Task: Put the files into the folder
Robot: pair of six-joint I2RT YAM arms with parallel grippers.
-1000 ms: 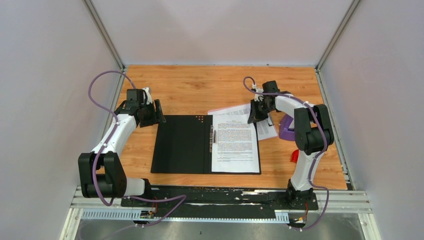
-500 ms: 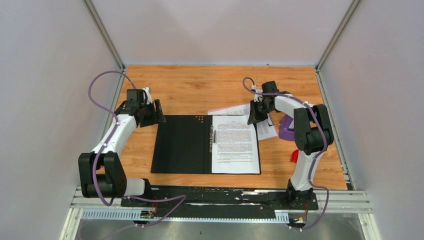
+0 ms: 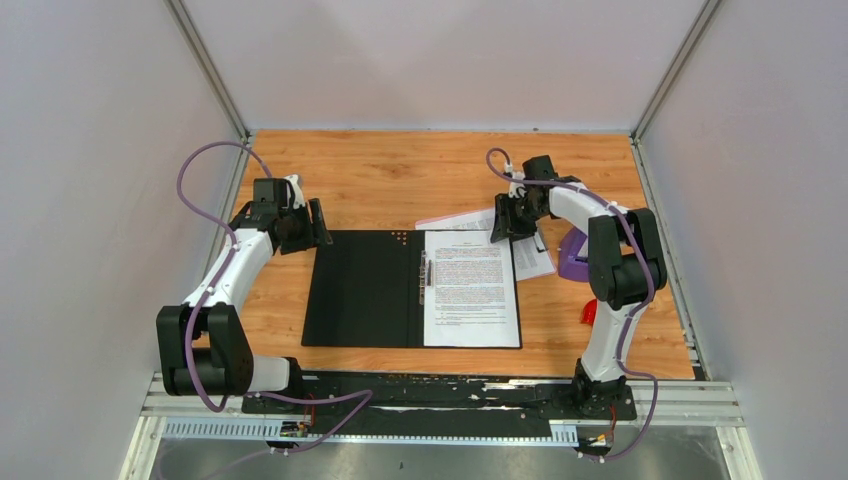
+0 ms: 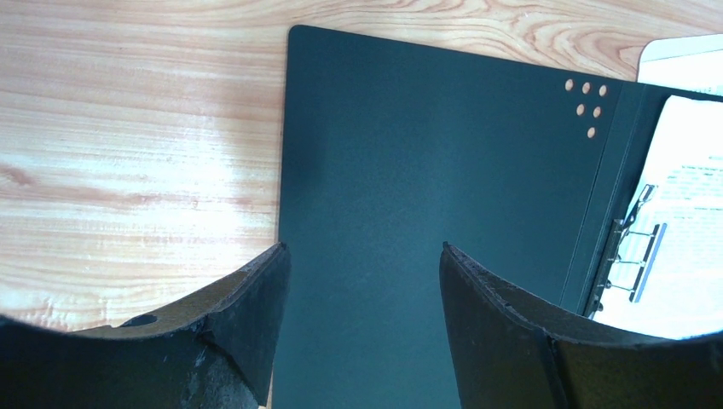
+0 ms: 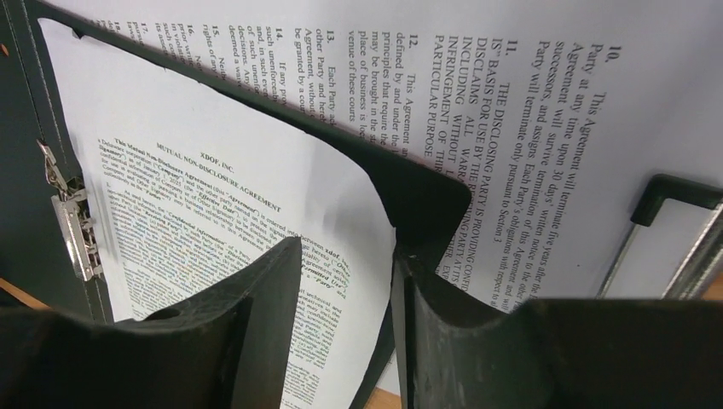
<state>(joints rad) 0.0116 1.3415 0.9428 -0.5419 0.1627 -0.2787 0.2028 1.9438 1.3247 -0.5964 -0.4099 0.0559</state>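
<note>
The folder [image 3: 365, 290] lies open on the table, black inside up, with small punched holes [image 4: 587, 102] at its far edge. One printed file [image 3: 470, 290] lies in its right half beside the metal fastener [image 5: 72, 230]. Another printed file [image 3: 530, 255] lies outside, past the folder's far right corner. My left gripper [image 3: 318, 228] is open and empty over the folder's far left corner [image 4: 426, 170]. My right gripper [image 3: 503, 228] is open over the folder's far right corner [image 5: 418, 187], with the filed sheet [image 5: 196, 196] showing between its fingers.
A pink clipboard edge [image 3: 440, 219] shows under the loose sheet, and its metal clip [image 5: 673, 221] is in the right wrist view. A purple object [image 3: 572, 255] and a red object [image 3: 589, 311] sit by the right arm. Grey walls enclose the table.
My right gripper has shifted slightly left and toward the far side. The left arm, folder and sheets have not moved.
</note>
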